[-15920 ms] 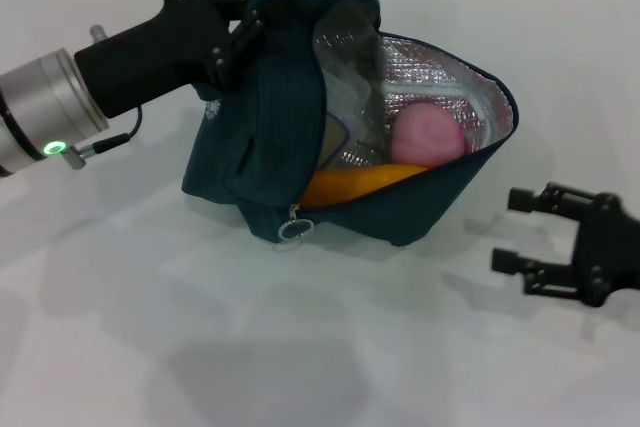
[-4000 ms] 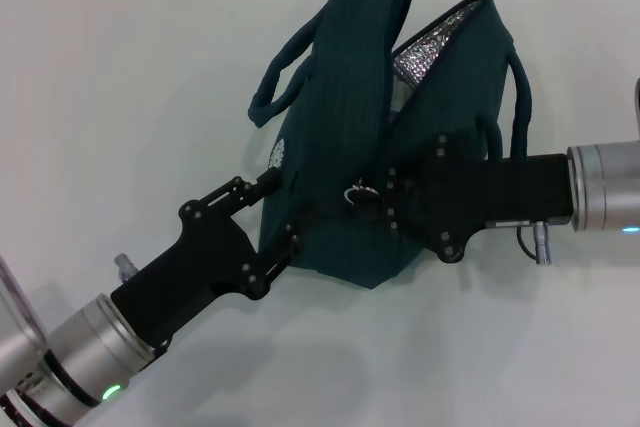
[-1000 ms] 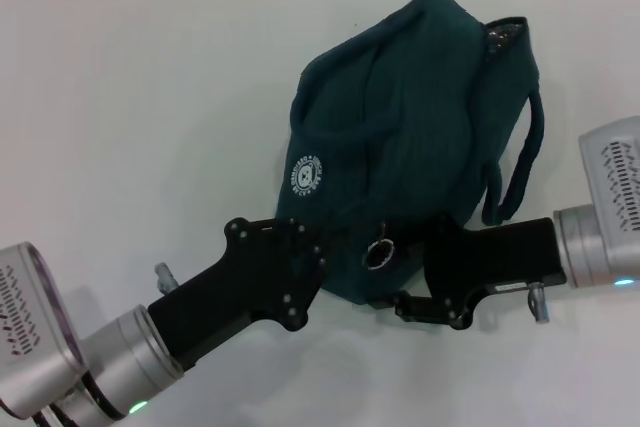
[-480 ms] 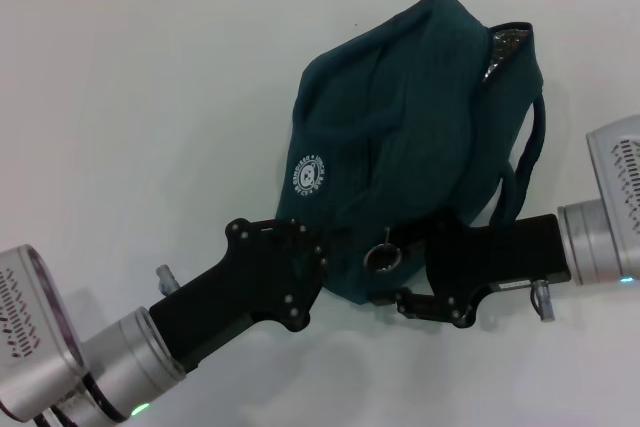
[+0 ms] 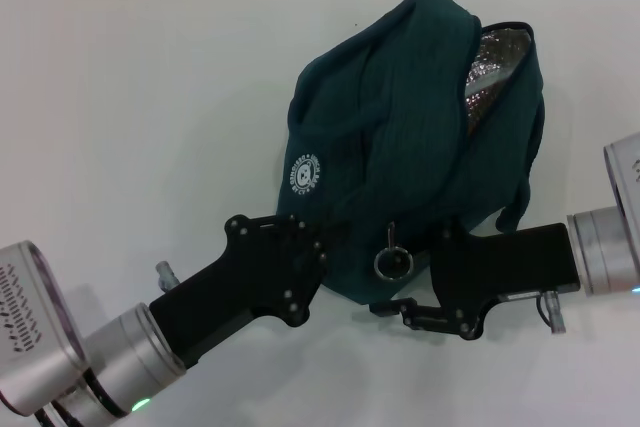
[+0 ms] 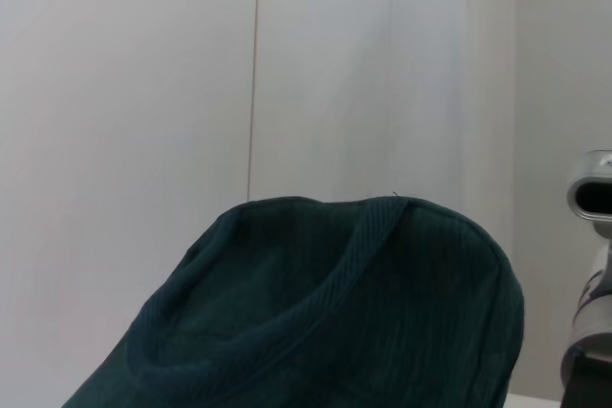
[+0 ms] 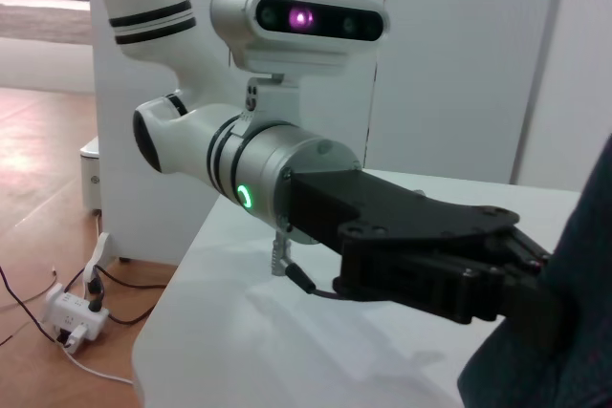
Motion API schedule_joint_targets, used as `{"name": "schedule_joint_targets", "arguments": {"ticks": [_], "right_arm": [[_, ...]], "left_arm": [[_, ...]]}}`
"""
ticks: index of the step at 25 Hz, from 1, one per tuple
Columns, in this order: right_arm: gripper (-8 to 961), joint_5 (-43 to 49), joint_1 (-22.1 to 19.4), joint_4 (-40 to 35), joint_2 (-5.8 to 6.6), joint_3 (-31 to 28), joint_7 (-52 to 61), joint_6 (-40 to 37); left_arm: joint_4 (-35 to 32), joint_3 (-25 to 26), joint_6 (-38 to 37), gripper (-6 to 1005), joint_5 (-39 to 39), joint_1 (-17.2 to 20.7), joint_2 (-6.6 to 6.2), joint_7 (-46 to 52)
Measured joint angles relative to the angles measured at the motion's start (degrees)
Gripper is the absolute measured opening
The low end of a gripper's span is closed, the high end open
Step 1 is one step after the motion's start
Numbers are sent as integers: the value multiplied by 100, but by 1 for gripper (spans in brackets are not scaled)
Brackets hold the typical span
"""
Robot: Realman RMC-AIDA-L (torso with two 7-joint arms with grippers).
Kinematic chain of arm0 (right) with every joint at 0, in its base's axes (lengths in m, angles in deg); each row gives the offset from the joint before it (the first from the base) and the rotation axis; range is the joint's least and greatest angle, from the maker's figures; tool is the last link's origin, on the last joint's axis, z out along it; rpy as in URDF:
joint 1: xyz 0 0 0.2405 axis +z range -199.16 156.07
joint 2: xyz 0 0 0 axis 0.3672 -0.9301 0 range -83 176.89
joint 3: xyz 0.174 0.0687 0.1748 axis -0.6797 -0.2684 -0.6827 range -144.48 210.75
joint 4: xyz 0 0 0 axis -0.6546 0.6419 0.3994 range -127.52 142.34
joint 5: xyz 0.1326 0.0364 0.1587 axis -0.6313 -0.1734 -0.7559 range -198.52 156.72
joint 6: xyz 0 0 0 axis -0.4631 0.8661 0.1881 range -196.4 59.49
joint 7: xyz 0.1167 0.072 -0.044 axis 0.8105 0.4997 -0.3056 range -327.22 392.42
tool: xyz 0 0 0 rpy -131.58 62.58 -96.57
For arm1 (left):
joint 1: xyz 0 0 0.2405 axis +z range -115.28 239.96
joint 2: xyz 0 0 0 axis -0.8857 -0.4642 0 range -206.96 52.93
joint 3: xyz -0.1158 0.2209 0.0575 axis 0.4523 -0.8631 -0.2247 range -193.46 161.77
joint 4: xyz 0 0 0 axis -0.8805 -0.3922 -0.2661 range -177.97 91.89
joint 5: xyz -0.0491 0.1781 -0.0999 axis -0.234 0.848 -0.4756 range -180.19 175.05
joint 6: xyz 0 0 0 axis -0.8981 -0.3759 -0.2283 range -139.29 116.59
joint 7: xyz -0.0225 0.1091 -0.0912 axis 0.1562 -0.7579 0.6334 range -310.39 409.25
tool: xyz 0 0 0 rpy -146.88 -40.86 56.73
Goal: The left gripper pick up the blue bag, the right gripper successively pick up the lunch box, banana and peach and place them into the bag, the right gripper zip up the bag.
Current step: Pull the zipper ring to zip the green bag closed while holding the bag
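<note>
Since half a second ago the foil-lined mouth at the upper right has gaped wider and the ring pull (image 5: 393,263) has swung free. The blue bag (image 5: 400,147) stands mid-frame on the desk (image 5: 130,97). The left tool (image 5: 300,272) pinches its lower left corner; the right tool (image 5: 435,297) is partly spread. Hook the ring squarely, pull along the seam.

Head camera is looking down at the table (image 5: 150,97); the left wrist camera is facing the bag (image 5: 400,147) closely, the right one the other arm.
</note>
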Motion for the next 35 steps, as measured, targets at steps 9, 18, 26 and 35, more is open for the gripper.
{"name": "schedule_joint_targets", "arguments": {"ticks": [9,18,26,35], "right_arm": [[296,25,-31,-48,-7,4,-28,-23],[290,-2,-42,-73,-16,-5,-74,0],[182,-178,-126,-74,-22,-1,-365,18],[134,-695,-371,14,-43,23,-939,43]], "left_arm": [[0,-4,-13,60,-6,-13,-5,6],[0,-1,5,65,-15,-19,0,5],[0,5,11,70,-18,-19,0,3],[-24,5,11,75,-8,-16,-1,-1]]}}
